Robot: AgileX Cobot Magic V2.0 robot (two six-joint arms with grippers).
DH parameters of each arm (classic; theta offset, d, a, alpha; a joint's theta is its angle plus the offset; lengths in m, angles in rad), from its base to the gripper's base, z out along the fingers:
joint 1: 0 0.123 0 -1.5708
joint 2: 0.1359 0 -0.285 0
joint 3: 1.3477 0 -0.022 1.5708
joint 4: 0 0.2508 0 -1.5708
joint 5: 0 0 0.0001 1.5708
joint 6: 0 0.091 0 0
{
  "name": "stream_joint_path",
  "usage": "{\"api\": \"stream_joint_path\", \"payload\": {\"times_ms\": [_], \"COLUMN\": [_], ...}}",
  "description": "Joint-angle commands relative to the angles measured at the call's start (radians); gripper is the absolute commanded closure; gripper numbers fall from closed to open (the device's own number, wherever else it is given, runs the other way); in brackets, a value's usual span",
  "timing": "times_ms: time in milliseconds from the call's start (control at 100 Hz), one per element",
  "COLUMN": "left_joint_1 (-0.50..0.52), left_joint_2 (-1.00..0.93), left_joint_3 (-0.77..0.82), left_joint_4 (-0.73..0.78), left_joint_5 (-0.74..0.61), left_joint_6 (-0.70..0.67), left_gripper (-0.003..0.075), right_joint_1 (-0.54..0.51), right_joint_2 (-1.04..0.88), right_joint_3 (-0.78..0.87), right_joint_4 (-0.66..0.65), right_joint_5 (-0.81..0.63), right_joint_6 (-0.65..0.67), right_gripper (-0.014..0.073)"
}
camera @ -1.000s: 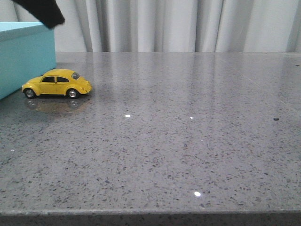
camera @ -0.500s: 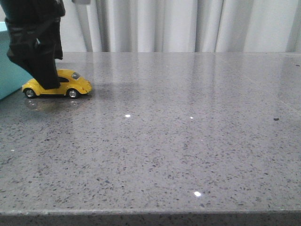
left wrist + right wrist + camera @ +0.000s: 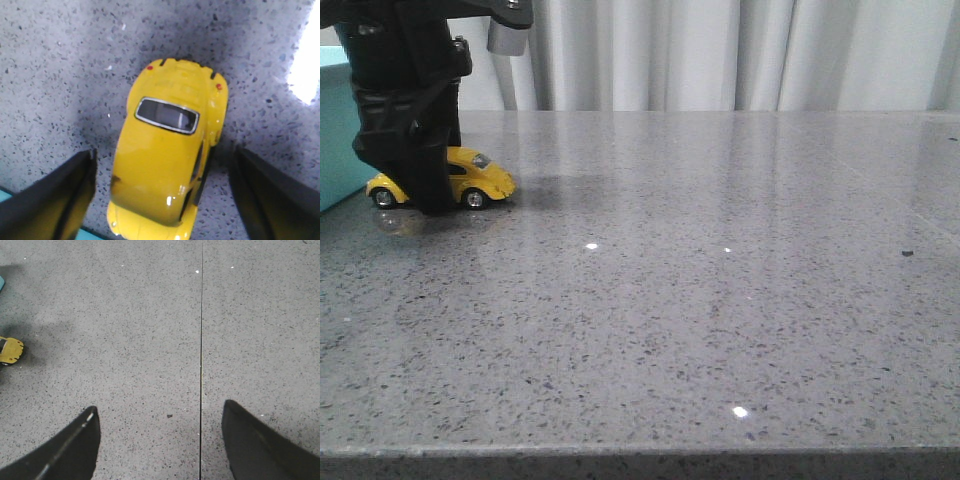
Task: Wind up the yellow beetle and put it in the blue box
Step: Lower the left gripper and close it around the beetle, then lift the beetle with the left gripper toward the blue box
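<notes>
The yellow beetle (image 3: 167, 160) stood on the grey table (image 3: 720, 300) just beside the blue box (image 3: 332, 130), with the left gripper (image 3: 162, 200) spread open around it, one finger on each side and neither touching. The grasp seemed in hand; next the jaws needed to close squarely on the body. The right gripper (image 3: 160, 440) hung open well apart.

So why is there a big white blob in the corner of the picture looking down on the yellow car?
In the left wrist view that blob is light glaring off the shiny table, beside the yellow beetle; a dark shadow rings the car. In the front view the same tabletop shows small bright sparkles.
</notes>
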Motion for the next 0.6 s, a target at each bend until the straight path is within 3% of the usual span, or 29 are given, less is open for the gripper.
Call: {"api": "stream_joint_path", "payload": {"times_ms": [0,150,290,390,590], "left_joint_1": [-0.008,-0.008,-0.008,-0.008,-0.008], "left_joint_2": [-0.043,-0.043,-0.043,-0.043,-0.071], "left_joint_3": [-0.03,-0.03,-0.03,-0.05,-0.174], "left_joint_4": [0.004,0.004,0.011,0.011,0.011], "left_joint_5": [-0.023,-0.023,-0.023,-0.019,-0.012], "left_joint_6": [-0.001,-0.001,-0.001,-0.005,-0.091], "left_gripper": [0.0305,0.0475,0.0566,0.0605,0.0606], "right_joint_1": [-0.001,-0.001,-0.001,-0.001,-0.001], "right_joint_2": [-0.009,-0.009,-0.009,-0.009,-0.009], "right_joint_3": [-0.025,-0.025,-0.025,-0.025,-0.025], "right_joint_4": [-0.012,-0.012,-0.012,-0.012,-0.012], "right_joint_5": [-0.061,-0.061,-0.061,-0.061,-0.06], "right_joint_6": [-0.01,-0.01,-0.01,-0.01,-0.01], "right_gripper": [0.0077,0.0077,0.0077,0.0077,0.0077]}}
